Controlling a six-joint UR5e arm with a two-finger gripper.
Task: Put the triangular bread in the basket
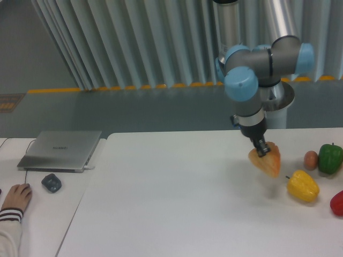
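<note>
Fingers (262,151) are clamped on the top of the triangular bread (266,160), and you've got it hanging clear above the bench (177,193), its point angled down to the right. Your arm (247,85) drops steeply from the blue-capped joints onto it. Just right of the bread sits the yellow pepper (303,186) on the bench; beyond it you see the brown egg (311,159) touching the green pepper (330,158), and a red pepper (337,203) at the edge. Far left: laptop (60,150), mouse (51,182), a person's hand (17,196).
</note>
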